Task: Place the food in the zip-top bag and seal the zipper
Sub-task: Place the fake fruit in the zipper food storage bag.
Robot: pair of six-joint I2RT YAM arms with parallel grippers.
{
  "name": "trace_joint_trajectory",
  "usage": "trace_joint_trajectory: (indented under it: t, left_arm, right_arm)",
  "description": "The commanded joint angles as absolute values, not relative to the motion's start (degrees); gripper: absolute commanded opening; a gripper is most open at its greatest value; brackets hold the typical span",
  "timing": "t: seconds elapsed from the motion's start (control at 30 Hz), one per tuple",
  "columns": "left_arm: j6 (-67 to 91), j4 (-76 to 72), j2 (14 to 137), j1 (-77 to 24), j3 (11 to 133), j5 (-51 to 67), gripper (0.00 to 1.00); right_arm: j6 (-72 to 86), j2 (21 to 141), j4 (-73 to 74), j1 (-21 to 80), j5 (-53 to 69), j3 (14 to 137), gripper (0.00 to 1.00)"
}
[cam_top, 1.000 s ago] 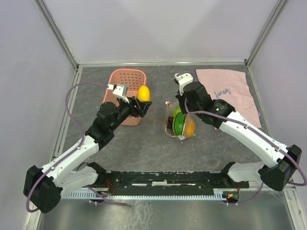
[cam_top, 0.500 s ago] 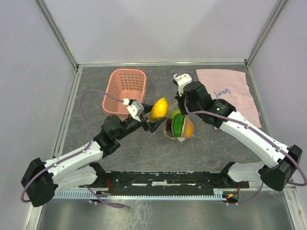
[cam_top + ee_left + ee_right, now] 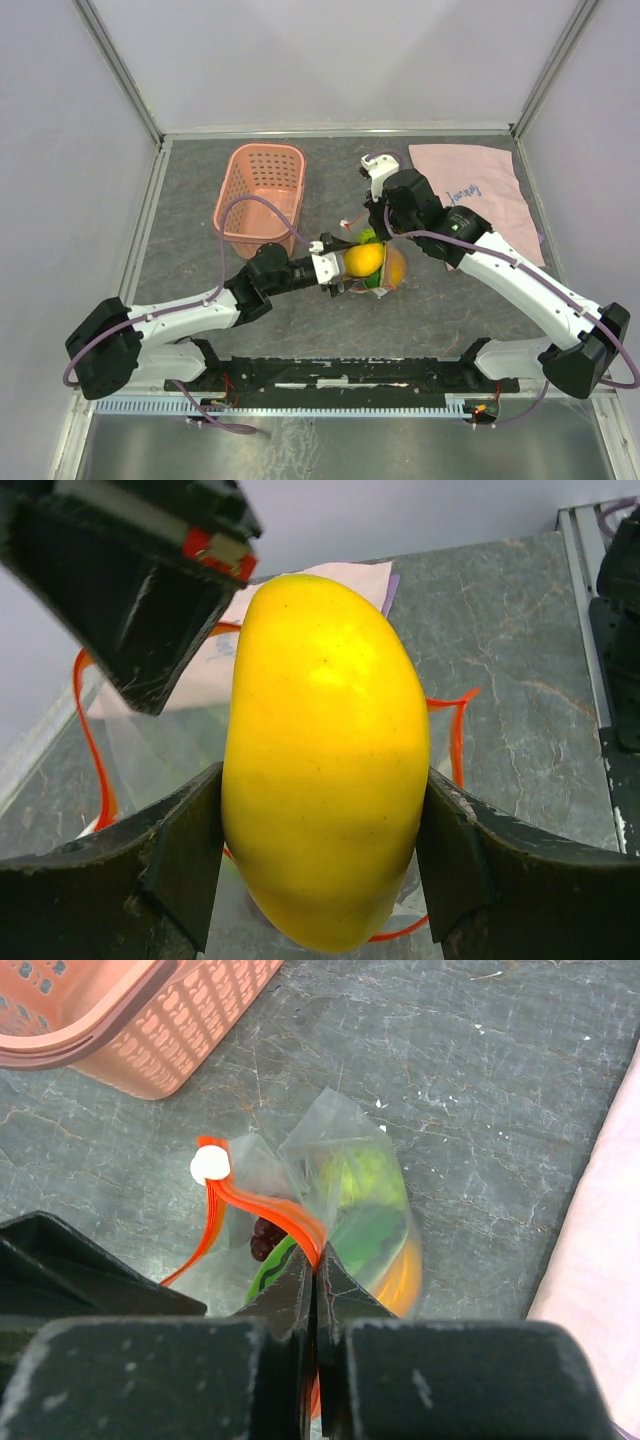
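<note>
The small clear crinkly zip-top bag (image 3: 350, 1150) sits on the grey marbled tabletop (image 3: 300, 310), between the one pink slotted plastic basket (image 3: 262, 195) and the one pink cloth with script writing (image 3: 475, 190). It is held up at its mouth by my right jaws. These are pressed together on the thin red-orange zipper strip (image 3: 262, 1210), just beside its white slider tab (image 3: 210, 1165). My left jaws are clamped on either side of a single smooth yellow oval toy fruit (image 3: 325, 760), which hangs right at the bag's mouth. From my left wrist, the red-orange loop shows around and behind it. Through the plastic I count four pieces: one light green piece (image 3: 365, 1175), one dark green striped piece, one dark purple grape bunch (image 3: 265, 1235) and one orange fruit (image 3: 400, 1275). Folds and glare blur them, so I cannot tell if more lie underneath. From above, the yellow fruit covers part of the bag. From my right wrist, my own dark jaws block the bag's lower part, and the basket is cut off at the frame's edge.
</note>
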State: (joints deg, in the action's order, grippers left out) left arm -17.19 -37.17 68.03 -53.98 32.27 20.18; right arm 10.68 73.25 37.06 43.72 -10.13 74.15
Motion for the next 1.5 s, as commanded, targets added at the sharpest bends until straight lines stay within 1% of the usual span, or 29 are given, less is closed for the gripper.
trace_joint_trajectory:
  t: [0.0, 0.1, 0.37, 0.63, 0.83, 1.0, 1.2, 1.3, 1.47]
  left_arm:
    - [-29.3, -37.0, 68.6, -55.5, 36.5, 23.2, 0.41]
    - [-31.4, -34.5, 67.9, -56.0, 37.5, 25.3, 0.41]
    - [-33.4, -34.6, 68.4, -56.5, 37.8, 28.7, 0.41]
    - [-36.9, -30.9, 71.8, -56.3, 37.7, 23.3, 0.39]
    - [-36.7, -29.1, 71.1, -55.6, 36.6, 18.0, 0.39]
    - [-31.7, -27.4, 70.4, -54.9, 37.4, 12.0, 0.41]
    - [-22.9, -24.5, 72.8, -54.9, 40.3, 3.0, 0.45]
    - [-16.7, -22.9, 73.8, -54.9, 42.2, 0.1, 0.50]
    - [-6.6, -20.7, 75.7, -54.9, 45.5, -4.8, 0.55]
  right_arm:
    - [11.3, 72.3, 33.7, 43.5, -8.7, 75.5, 0.02]
    - [11.4, 72.3, 33.6, 43.6, -8.1, 75.5, 0.01]
    - [11.8, 72.2, 33.3, 43.5, -7.1, 75.4, 0.02]
    - [11.9, 71.8, 33.6, 43.5, -6.9, 75.2, 0.01]
    - [11.8, 71.1, 33.7, 43.5, -6.9, 75.0, 0.01]
    - [11.8, 70.6, 33.4, 43.5, -6.8, 74.6, 0.01]
    - [12.3, 70.0, 32.9, 43.5, -6.1, 74.5, 0.02]
    - [12.7, 69.8, 32.6, 43.5, -5.7, 74.3, 0.01]
    - [14.2, 69.8, 31.2, 43.5, -3.8, 73.7, 0.01]
